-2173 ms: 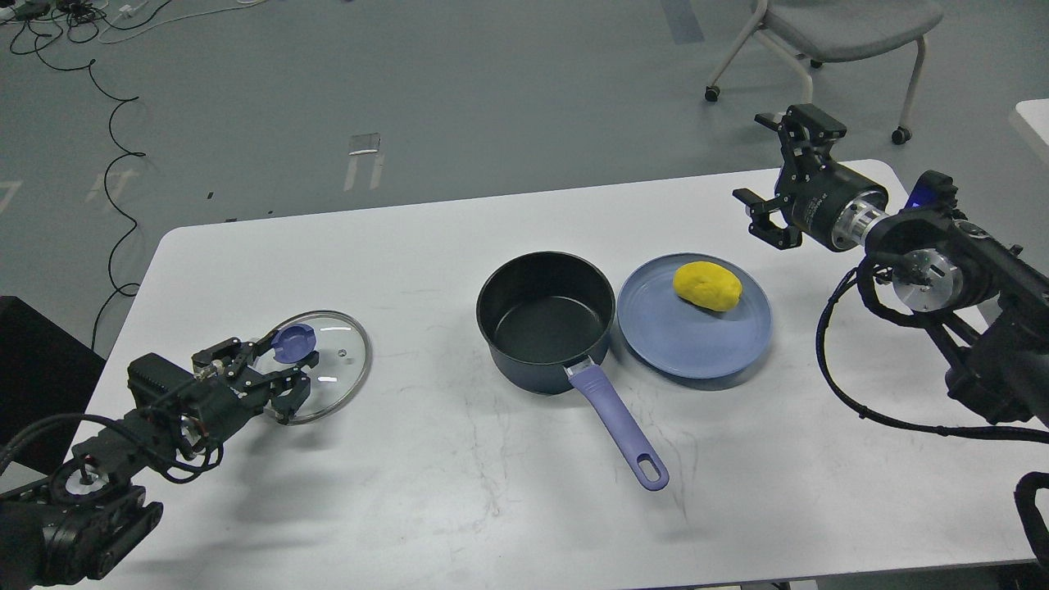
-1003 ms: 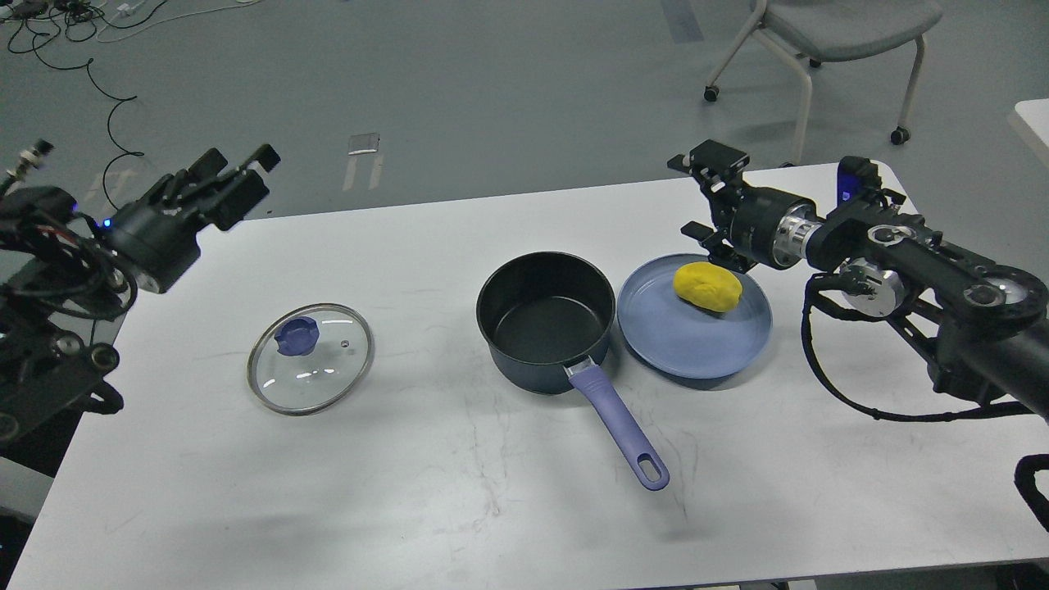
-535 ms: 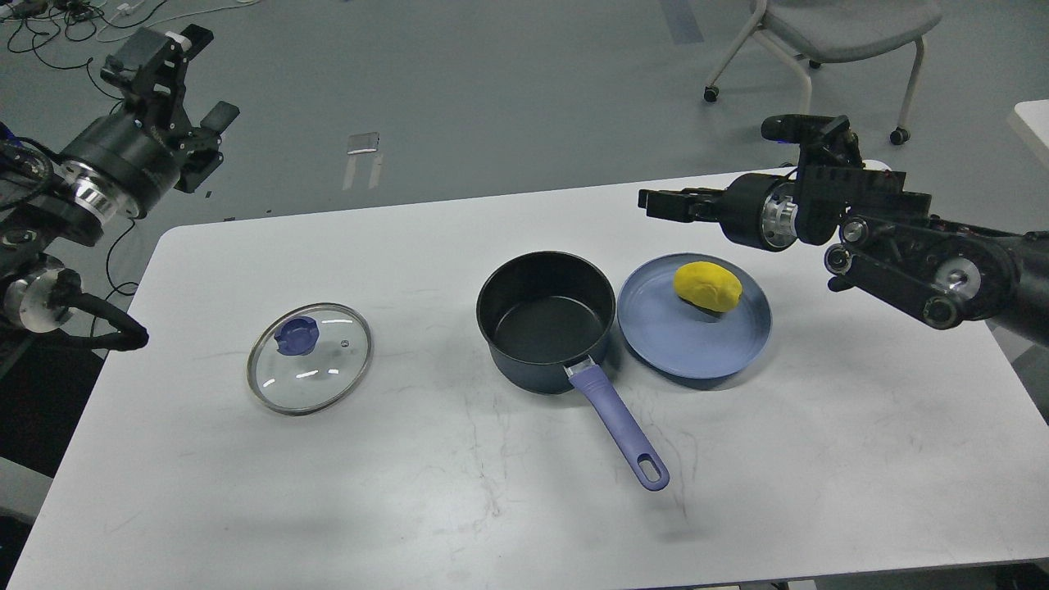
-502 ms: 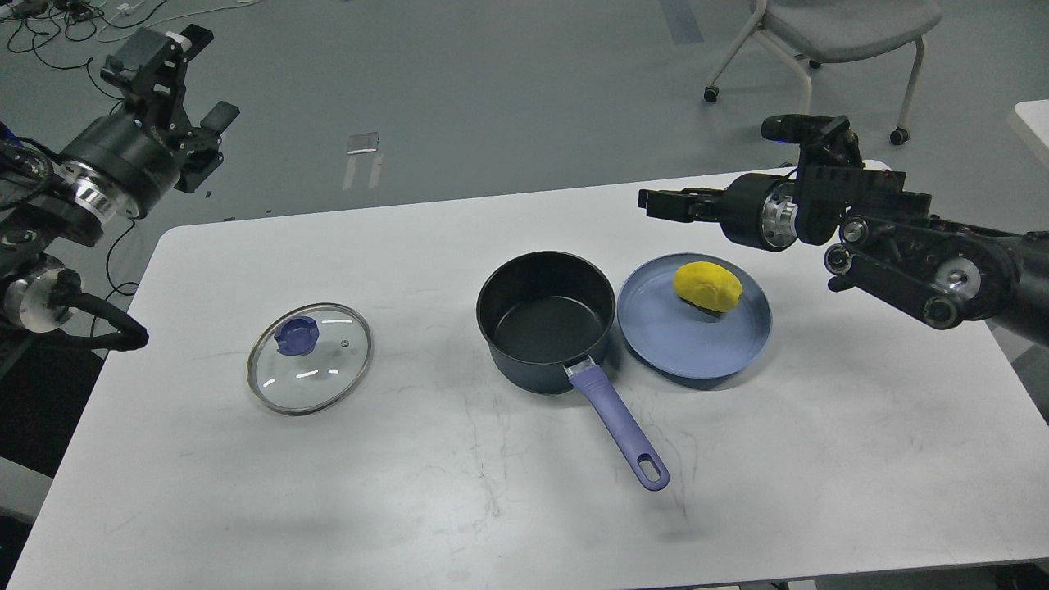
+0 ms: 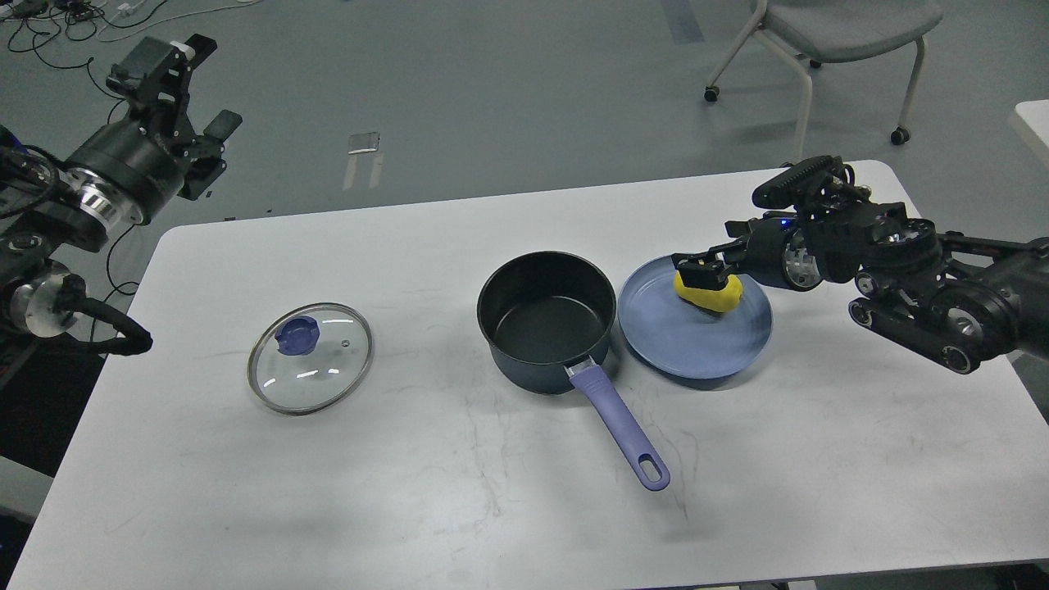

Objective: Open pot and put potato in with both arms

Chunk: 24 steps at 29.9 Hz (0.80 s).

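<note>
The dark navy pot [image 5: 545, 324] stands open at the table's middle, its purple-blue handle [image 5: 619, 426] pointing toward me. The yellow potato [image 5: 711, 297] lies on the light-blue plate [image 5: 688, 348] just right of the pot. My right gripper [image 5: 701, 272] is coming down toward the potato's top, its black fingers open and not yet on it. My left gripper [image 5: 195, 86] is open and empty, raised high beyond the table's far left corner. The glass lid [image 5: 310, 358] with a blue knob lies flat on the table to the left.
The white table [image 5: 492, 492] is bare in front. A grey chair [image 5: 836, 24] on castors stands behind the far right corner. Cables [image 5: 82, 33] lie on the floor at the far left.
My left gripper let go of the lid and rose up to the far left. My right arm swung in over the plate and is coming down toward the potato.
</note>
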Available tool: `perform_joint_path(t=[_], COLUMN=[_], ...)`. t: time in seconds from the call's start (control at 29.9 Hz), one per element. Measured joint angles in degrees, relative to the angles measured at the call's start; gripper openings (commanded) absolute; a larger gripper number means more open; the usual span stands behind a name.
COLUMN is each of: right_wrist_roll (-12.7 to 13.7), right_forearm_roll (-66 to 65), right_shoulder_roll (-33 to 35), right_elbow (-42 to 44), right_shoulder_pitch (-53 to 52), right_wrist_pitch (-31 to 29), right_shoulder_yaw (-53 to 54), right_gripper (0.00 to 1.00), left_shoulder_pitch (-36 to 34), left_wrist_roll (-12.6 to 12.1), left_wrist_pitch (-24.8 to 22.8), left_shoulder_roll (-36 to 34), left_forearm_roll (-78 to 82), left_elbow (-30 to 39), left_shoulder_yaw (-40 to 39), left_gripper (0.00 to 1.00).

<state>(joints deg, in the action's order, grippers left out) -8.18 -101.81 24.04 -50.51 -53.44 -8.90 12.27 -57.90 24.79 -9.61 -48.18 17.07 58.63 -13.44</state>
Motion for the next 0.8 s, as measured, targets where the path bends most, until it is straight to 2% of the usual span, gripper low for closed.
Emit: perform_joint_path(t=[0.27,0.43,0.5,0.53,0.8], right_wrist_roll=[0.04,0.06,0.06,0.06,0.1], right_forearm_roll=[-0.06,-0.06,-0.06,-0.06,-0.32], right_shoulder_roll=[-0.09,-0.07,-0.09,-0.11,-0.47], right_elbow=[0.66,0.68,0.69,0.73,1.6], right_shoulder_pitch=[1.98,2.6,2.63,2.63,2.36], right_wrist_pitch=[0.2,0.26,0.26,0.26,0.11], right_shoulder_yaw=[-0.11,-0.18,-0.23,-0.27,-3.15], right_gripper=[0.96,0.8,0.76,0.7,0.7], left_shoulder_pitch=[0.35,0.98,1.1,1.15,1.18], left_wrist_roll=[-0.05,-0.25,-0.26,-0.26,-0.33], left_wrist_pitch=[0.32,1.27,1.49,1.53,1.7], left_shoulder_roll=[0.19,0.26,0.27,0.27,0.27], left_forearm_roll=[0.02,0.13,0.15,0.16,0.16], left_elbow=[-0.02,0.0,-0.01,-0.01,0.0], left_shoulder_yaw=[0.69,0.88,0.88,0.88,0.88], left_gripper=[0.98,0.98,0.98,0.98,0.98])
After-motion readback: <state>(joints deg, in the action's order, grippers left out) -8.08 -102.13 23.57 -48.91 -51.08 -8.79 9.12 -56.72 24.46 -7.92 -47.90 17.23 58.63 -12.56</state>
